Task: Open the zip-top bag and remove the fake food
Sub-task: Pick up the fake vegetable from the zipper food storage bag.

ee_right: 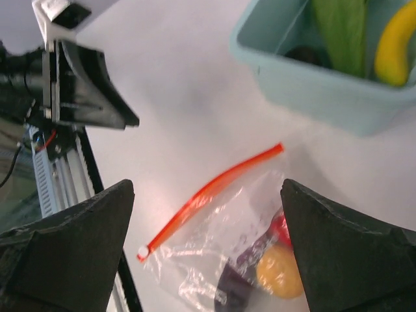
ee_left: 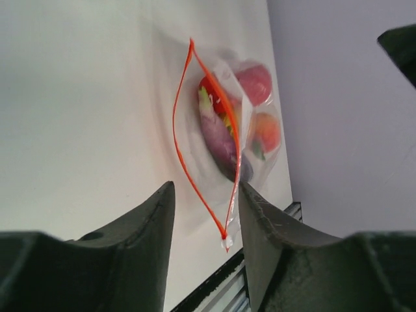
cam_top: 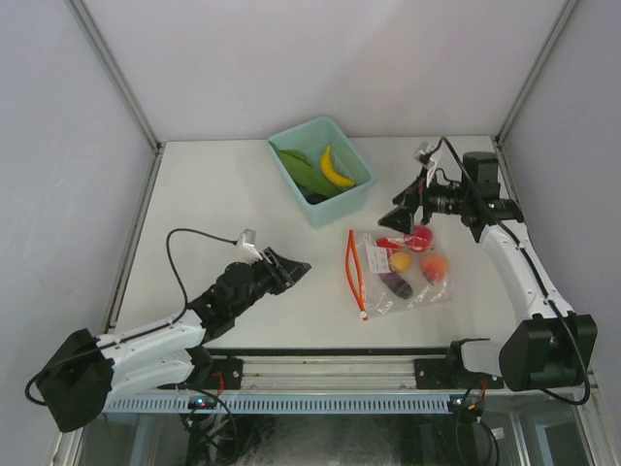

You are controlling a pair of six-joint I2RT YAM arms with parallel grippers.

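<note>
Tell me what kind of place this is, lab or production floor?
Most likely a lab robot test cell: a white table boxed in by plain panels, left arm and right arm bolted at its near edge, and fake food in a teal bin and a zip-top bag.

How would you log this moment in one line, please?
bag: lying flat, zipper gaping | food: some in bag, some in bin | left tool: open, beside bag | right tool: open, over bag
</note>
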